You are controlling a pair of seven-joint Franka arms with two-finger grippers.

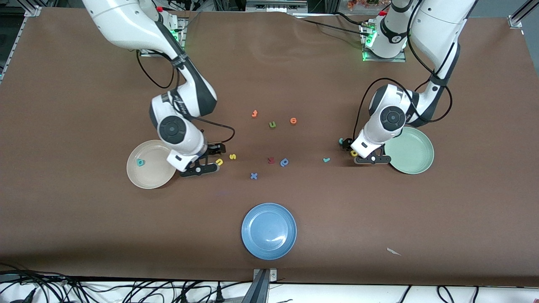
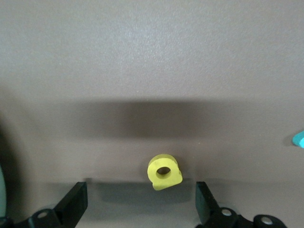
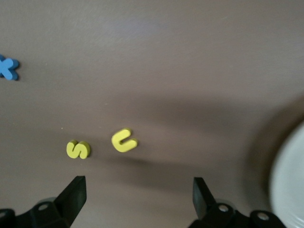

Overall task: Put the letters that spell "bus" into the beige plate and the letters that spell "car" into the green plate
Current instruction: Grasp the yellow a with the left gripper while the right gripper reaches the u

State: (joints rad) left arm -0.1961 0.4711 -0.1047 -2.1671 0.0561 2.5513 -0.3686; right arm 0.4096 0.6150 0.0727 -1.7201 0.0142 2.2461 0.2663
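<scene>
Both arms reach down from their bases to the brown table [image 1: 84, 219], wrists bent low. The right gripper [image 3: 137, 202] hangs with fingers spread and empty just beside the beige plate [image 1: 143, 179], low over the table by the yellow "u" [image 1: 219, 161]; the yellow "s" [image 1: 232, 156] lies just beside that letter, toward the table's middle. The teal "b" [image 1: 140, 162] rests inside the beige plate. The left gripper [image 2: 141, 204] also stands wide and empty, low over the table beside the green plate [image 1: 414, 162], with the yellow "a" [image 2: 164, 171] lying flat just ahead of its spread fingers. The teal "c" [image 1: 341, 141] sits near this gripper, and the thin teal "r" [image 1: 326, 160] lies a little toward the middle. Mid-table lie a blue "x" [image 1: 253, 176], a red letter [image 1: 271, 160], a blue round-bowled letter [image 1: 284, 162], a green "u" [image 1: 272, 124] and two orange letters [image 1: 254, 113]. A blue plate [image 1: 252, 244] sits nearest the front camera, well apart, with bare surface around it out to the table edges.
</scene>
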